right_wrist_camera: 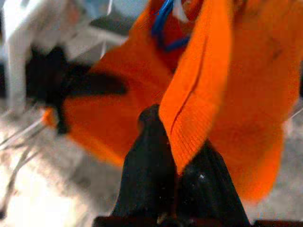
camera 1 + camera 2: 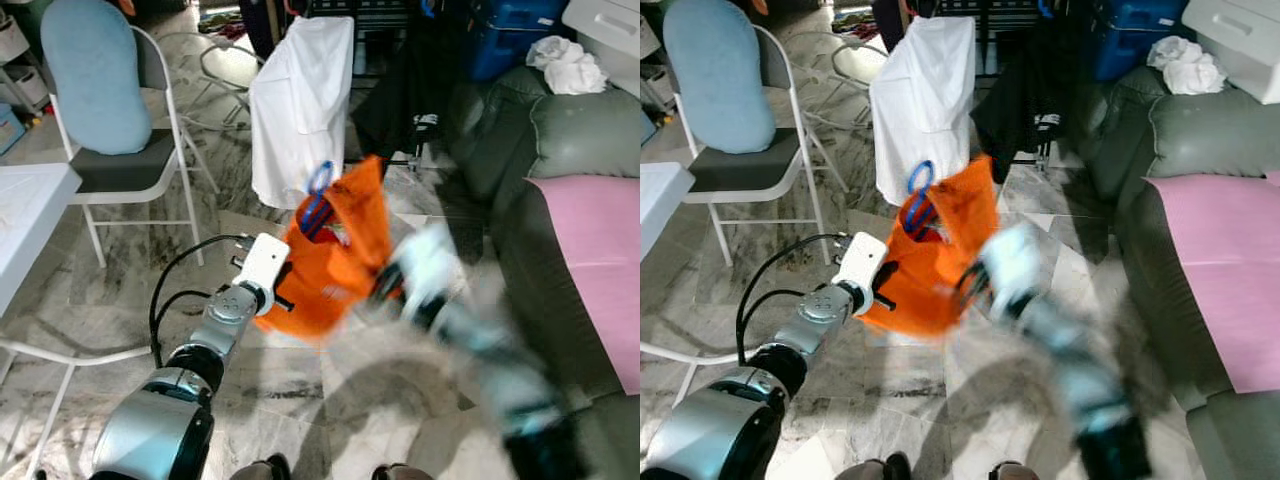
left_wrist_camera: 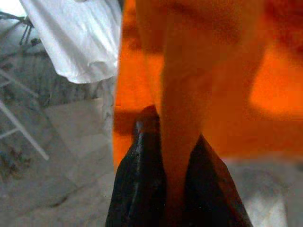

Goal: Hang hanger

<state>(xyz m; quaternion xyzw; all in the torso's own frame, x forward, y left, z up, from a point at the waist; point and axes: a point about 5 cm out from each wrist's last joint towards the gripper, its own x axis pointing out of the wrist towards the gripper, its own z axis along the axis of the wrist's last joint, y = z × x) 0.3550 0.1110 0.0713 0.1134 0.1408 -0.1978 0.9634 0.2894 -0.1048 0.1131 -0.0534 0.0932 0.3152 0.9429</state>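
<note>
The left gripper (image 3: 173, 156) and right gripper (image 1: 173, 156) each pinch a fold of the orange garment (image 2: 335, 262), spreading it in mid-air between them, apparently so its blue hanger (image 2: 318, 190) hook stands free for hanging.

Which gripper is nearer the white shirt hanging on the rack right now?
Left. The left gripper, shut on the orange garment, sits below the white shirt. The right gripper, also clamping the garment, is further off to the right, motion-blurred.

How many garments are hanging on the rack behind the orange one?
2: a white shirt on the left and a black garment to its right; more may be hidden beyond the frame.
</note>
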